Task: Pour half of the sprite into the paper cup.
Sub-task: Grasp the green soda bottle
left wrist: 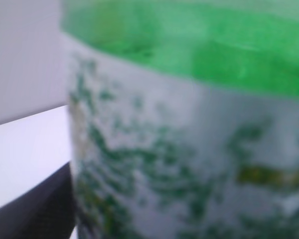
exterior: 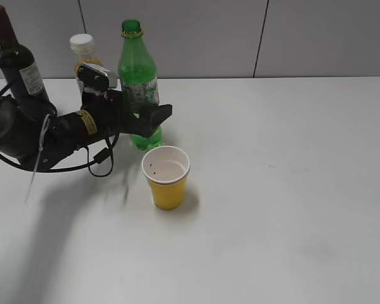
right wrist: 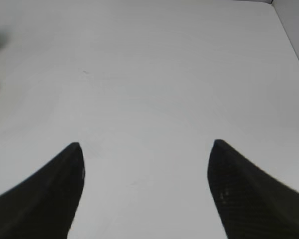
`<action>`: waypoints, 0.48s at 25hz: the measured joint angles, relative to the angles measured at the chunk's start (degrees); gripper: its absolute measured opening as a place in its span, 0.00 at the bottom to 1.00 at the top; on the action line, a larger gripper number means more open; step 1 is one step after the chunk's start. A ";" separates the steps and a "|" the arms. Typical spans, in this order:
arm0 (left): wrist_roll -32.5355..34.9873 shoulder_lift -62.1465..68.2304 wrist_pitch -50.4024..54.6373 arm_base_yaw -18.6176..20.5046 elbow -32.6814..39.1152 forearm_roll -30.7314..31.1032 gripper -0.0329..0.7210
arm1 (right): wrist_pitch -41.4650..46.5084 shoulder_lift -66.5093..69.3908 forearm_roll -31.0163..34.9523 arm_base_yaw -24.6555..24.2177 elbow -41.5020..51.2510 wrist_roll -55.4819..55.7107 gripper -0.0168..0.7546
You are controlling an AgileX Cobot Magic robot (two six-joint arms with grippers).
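Observation:
The sprite [exterior: 138, 69], a tall green bottle with a green cap, stands upright on the white table. My left gripper [exterior: 145, 117] reaches in from the left and is open around its label band. In the left wrist view the blurred label [left wrist: 189, 124] fills the frame, with one dark finger against its left edge. The paper cup [exterior: 166, 177], yellow outside and white inside, stands upright just in front of the bottle. My right gripper [right wrist: 147, 149] is open and empty over bare table, and it does not show in the exterior view.
A dark wine bottle [exterior: 16, 60] and an orange juice bottle with a white cap [exterior: 83, 47] stand at the back left, behind my left arm. A grey wall runs along the table's far edge.

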 joint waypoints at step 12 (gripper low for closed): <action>0.00 0.13 -1.83 -0.26 -0.51 -0.82 0.73 | 0.00 0.00 0.00 0.00 0.00 0.00 0.77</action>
